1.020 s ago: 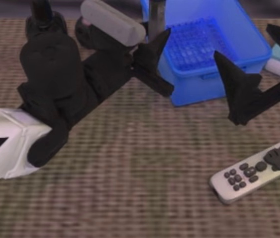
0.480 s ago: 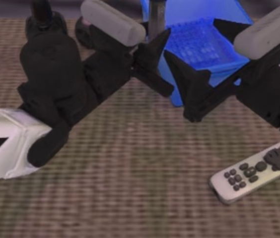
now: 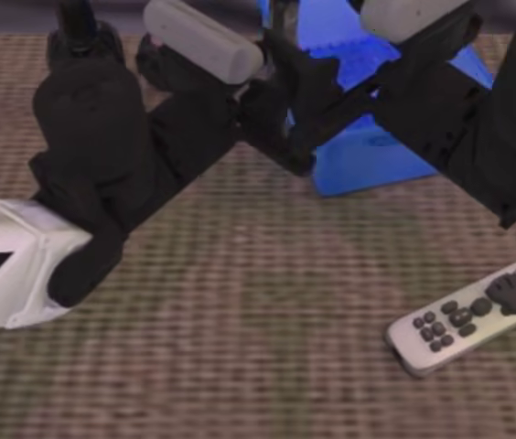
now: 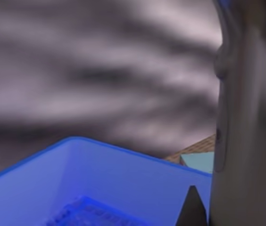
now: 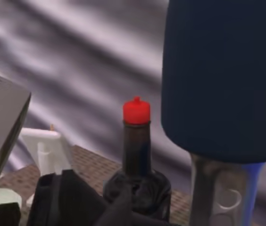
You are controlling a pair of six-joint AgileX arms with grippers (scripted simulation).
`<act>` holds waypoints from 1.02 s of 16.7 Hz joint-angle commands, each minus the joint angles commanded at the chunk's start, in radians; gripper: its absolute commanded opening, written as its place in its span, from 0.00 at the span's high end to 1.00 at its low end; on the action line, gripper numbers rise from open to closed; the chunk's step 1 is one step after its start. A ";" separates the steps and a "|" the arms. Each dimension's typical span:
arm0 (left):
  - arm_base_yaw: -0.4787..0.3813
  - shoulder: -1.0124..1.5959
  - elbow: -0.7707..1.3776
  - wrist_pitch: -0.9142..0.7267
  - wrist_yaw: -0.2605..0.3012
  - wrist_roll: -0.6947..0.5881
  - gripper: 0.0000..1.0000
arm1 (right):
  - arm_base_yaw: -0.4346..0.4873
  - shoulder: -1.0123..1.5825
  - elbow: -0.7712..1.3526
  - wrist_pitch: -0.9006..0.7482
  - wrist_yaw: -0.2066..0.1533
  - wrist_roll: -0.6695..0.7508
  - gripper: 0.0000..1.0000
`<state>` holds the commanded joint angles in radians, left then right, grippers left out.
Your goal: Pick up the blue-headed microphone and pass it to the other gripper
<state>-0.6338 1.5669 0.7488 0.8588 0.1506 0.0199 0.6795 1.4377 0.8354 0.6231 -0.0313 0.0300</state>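
The blue-headed microphone stands upright in my left gripper (image 3: 284, 108), which is shut on its silver-grey handle (image 4: 246, 117). One black fingertip (image 4: 192, 207) rests against that handle. In the top view only a short dark piece of the microphone (image 3: 281, 14) shows at the upper edge. The dark-blue foam head (image 5: 222, 80) fills the upper right of the right wrist view, with the handle (image 5: 218, 197) below it. The other gripper, my right gripper (image 3: 317, 101), has its fingers spread open on either side of the microphone, right beside the left gripper's fingers. I cannot tell whether they touch it.
A blue plastic bin (image 3: 377, 155) lies under and behind both grippers. A white remote (image 3: 468, 318) lies at the front right. A dark bottle with a red cap (image 5: 137, 141) stands behind the left arm at the back left (image 3: 80, 27).
My right gripper has swept in from the right and upward over the blue bin until it reaches the microphone. The left arm and the microphone have barely moved.
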 joint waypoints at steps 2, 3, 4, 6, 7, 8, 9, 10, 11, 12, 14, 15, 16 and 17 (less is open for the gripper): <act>0.000 0.000 0.000 0.000 0.000 0.000 1.00 | 0.002 0.100 0.081 0.013 0.003 0.000 0.00; 0.000 0.000 0.000 0.000 0.000 0.000 1.00 | 0.003 0.136 0.114 0.018 0.005 0.000 0.00; 0.000 0.000 0.000 0.000 0.000 0.000 1.00 | 0.003 0.160 0.138 0.021 0.005 0.000 0.00; 0.000 0.000 0.000 0.000 0.000 0.000 1.00 | 0.004 0.178 0.155 0.024 0.006 0.000 0.00; 0.000 0.000 0.000 0.000 0.000 0.000 1.00 | 0.004 0.178 0.155 0.024 0.006 0.000 0.00; 0.000 0.000 0.000 0.000 0.000 0.000 1.00 | 0.004 0.178 0.155 0.024 0.006 0.000 0.00; 0.000 0.000 0.000 0.000 0.000 0.000 1.00 | 0.004 0.178 0.155 0.024 0.006 0.000 0.00; 0.000 0.000 0.000 0.000 0.000 0.000 1.00 | 0.004 0.178 0.155 0.024 0.006 0.000 0.08; 0.000 0.000 0.000 0.000 0.000 0.000 1.00 | 0.004 0.178 0.155 0.024 0.006 0.000 0.15; 0.000 0.000 0.000 0.000 0.000 0.000 1.00 | 0.004 0.178 0.155 0.024 0.006 0.000 0.23; 0.000 0.000 0.000 0.000 0.000 0.000 1.00 | 0.004 0.178 0.155 0.024 0.006 0.000 0.38; 0.000 0.000 0.000 0.000 0.000 0.000 1.00 | 0.004 0.178 0.155 0.024 0.006 0.000 0.45; 0.000 0.000 0.000 0.000 0.000 0.000 1.00 | 0.004 0.178 0.155 0.024 0.006 0.000 0.53; 0.000 0.000 0.000 0.000 0.000 0.000 1.00 | 0.004 0.178 0.155 0.024 0.006 0.000 0.60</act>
<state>-0.6338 1.5669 0.7488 0.8588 0.1506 0.0199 0.6830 1.6159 0.9908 0.6471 -0.0253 0.0300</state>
